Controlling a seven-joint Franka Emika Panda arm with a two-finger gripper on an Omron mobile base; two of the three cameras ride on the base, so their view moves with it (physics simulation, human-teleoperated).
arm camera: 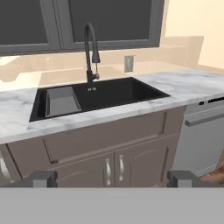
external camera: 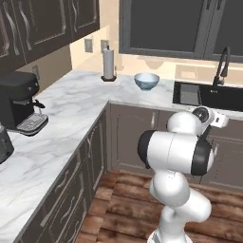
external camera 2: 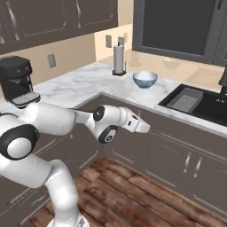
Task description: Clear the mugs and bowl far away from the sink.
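We found the bowl [external camera: 146, 80] sitting upright on the marble counter [external camera: 66, 114], between the paper towel roll [external camera: 109, 64] on its dark stand and the sink [external camera: 209, 96], well apart from either and closer to the back wall than to the counter's front edge. From the right base view the same bowl [external camera 2: 145, 79] showed its pale blue-grey outside and lighter inside, with the roll [external camera 2: 118, 59] behind it and to the left. The sink was a black recessed basin with a ribbed grey tray [arm camera: 62, 101] lying in its left part and a tall dark gooseneck faucet [arm camera: 90, 51] rising from its back rim. A black coffee machine [external camera: 19, 101] stood on the left leg of the counter, far from the bowl. We saw the arm folded in front of the dark lower cabinets [external camera 2: 177, 155], its hand held level at about counter-top height, slightly above it and touching nothing. In the hand view the gripper [arm camera: 112, 178] faced the cabinet doors under the sink, and its two dark fingertips [arm camera: 43, 178] stood far apart at the bottom corners, jaws spread wide with nothing between them. We could not make out any mugs on the stretch of counter we could see.
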